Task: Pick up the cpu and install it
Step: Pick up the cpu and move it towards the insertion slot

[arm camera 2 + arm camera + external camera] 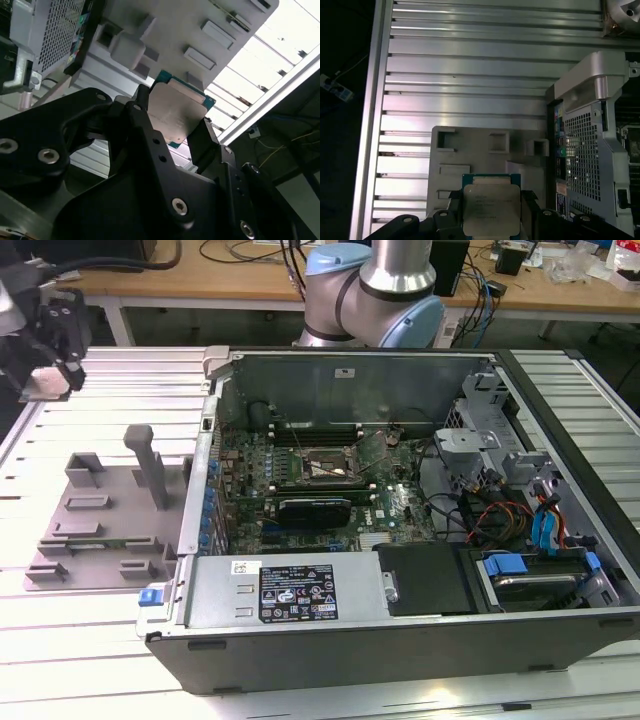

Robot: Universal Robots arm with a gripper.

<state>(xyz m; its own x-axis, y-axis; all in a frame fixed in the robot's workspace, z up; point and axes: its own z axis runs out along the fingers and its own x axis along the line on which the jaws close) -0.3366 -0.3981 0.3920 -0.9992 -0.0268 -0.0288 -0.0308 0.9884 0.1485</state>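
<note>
Claw (174, 119) is closed down onto the cpu (177, 112), one black finger (141, 100) on each of two opposite edges, silver lid facing the cameras in both wrist views and the green rim showing past the fingers. In the exterior view the claw (52, 365) hangs at the exterior view's left over the slatted aluminium worktop (110, 375), with the cpu off the surface, near the grey fixture block (100, 520). It's well apart from the open PC case (400, 640) and the motherboard socket (325, 468) inside it.
</note>
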